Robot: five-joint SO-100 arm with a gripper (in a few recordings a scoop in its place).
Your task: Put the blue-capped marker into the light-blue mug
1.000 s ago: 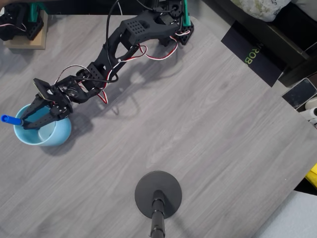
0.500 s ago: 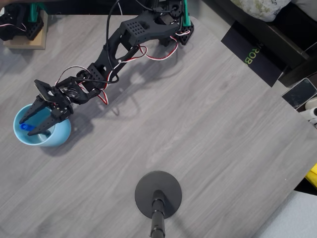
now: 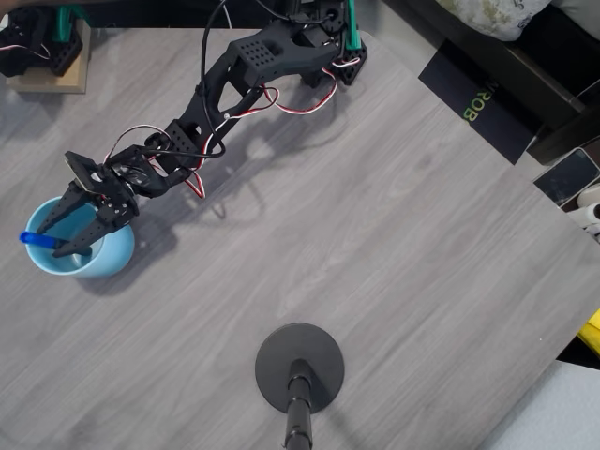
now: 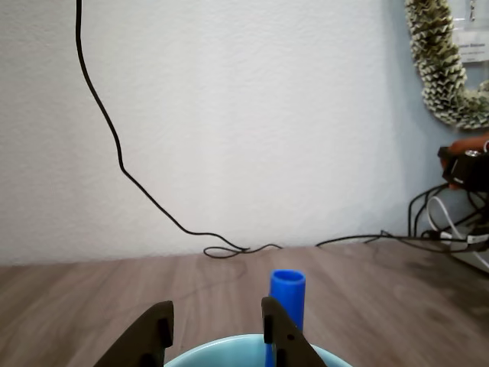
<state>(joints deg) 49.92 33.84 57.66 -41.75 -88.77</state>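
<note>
Marker [image 3: 34, 238] in mug [image 3: 105, 259], claw [image 3: 54, 234] above rim.

**Arm stretched out, pincer parted**

In the overhead view the black arm [image 3: 234, 80] reaches from its base at the top toward the lower left, its pincer [image 3: 62, 232] pointing down-left. In the wrist view the two fingers [image 4: 149, 336] stand apart, gripping nothing.

Overhead view: you look straight down on table [image 3: 394, 244], whole arm visible. Wrist view: low, close, facing wall. Both share light-blue mug [image 3: 103, 258] [image 4: 244, 352] rim.
</note>
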